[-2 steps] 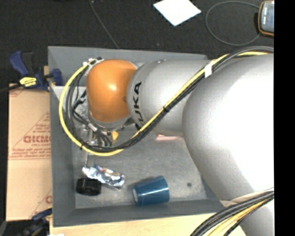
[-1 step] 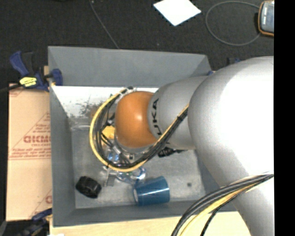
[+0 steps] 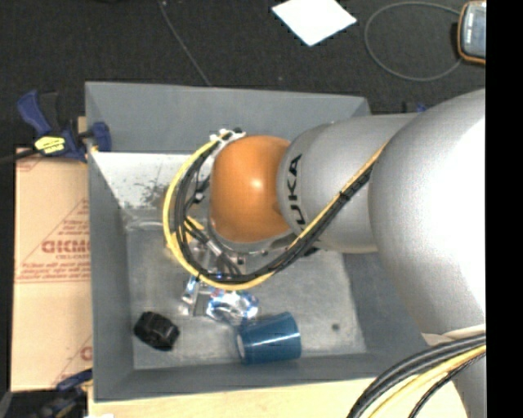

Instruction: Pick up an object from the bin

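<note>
We see the arm (image 3: pixel 368 188) as the largest thing here. It comes in from 3 o'clock and bends down into the bin (image 3: pixel 245 106), so its orange cover (image 3: pixel 245 188) and the yellow and black cables (image 3: pixel 176 212) looped round it hang over the bin's middle. That steep pose, we judge, is there to bring the gripper (image 3: pixel 204 287) straight down onto the floor of the bin and away from the sloped walls. The cover hides most of the gripper, so we cannot tell whether it is spread or pressed together.

Three loose things lie on the floor toward 6 o'clock. The biggest is a blue cup (image 3: pixel 270 339) on its side at about 5 o'clock, near the front wall. A black knob (image 3: pixel 155 330) sits at 7 o'clock, well apart from the cup. The third is a crumpled shiny scrap (image 3: pixel 227 307) with blue and white glints. It lies just below the gripper and just beside the cup, and we take it to be the thing nearest to being picked.

The bin floor is grey and scuffed, with dark scratches on the slope at 10 o'clock. Outside the bin the floor (image 3: pixel 122 41) is black, and a white sheet (image 3: pixel 315 18) lies at 12 o'clock.
</note>
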Robot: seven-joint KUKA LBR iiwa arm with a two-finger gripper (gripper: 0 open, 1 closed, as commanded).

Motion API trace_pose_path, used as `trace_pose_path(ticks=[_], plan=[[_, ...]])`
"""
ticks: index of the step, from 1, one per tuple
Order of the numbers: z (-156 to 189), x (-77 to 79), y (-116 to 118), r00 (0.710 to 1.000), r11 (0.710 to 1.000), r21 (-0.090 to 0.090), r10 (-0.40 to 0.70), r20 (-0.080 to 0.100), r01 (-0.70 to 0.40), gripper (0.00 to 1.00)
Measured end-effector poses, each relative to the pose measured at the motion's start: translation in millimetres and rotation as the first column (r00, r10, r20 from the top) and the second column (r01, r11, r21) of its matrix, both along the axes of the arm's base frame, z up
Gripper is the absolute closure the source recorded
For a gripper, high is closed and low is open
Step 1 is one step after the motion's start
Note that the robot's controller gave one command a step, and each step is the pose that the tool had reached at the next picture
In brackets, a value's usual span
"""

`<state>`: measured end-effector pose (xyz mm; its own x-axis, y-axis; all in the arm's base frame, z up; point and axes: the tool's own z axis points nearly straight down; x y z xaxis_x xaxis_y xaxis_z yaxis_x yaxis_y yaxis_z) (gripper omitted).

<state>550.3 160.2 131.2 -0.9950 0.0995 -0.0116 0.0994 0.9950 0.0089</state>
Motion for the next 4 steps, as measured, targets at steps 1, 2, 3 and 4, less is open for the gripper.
trace_pose_path(ticks=[1, 2, 3, 4], plan=[[-31.2, -8.2, -56.7, 0.995, 0.995, -0.007, -0.099, -0.015, 0.099, 0.0], [-60.6, 1.1, -34.9, 0.988, 0.988, 0.005, -0.153, 0.0, 0.153, 0.0], [-59.2, 8.1, -64.2, 0.984, 0.984, -0.001, -0.176, -0.004, 0.176, 1.0], [-58.8, 7.9, -64.3, 0.984, 0.984, -0.001, -0.177, -0.004, 0.177, 1.0]])
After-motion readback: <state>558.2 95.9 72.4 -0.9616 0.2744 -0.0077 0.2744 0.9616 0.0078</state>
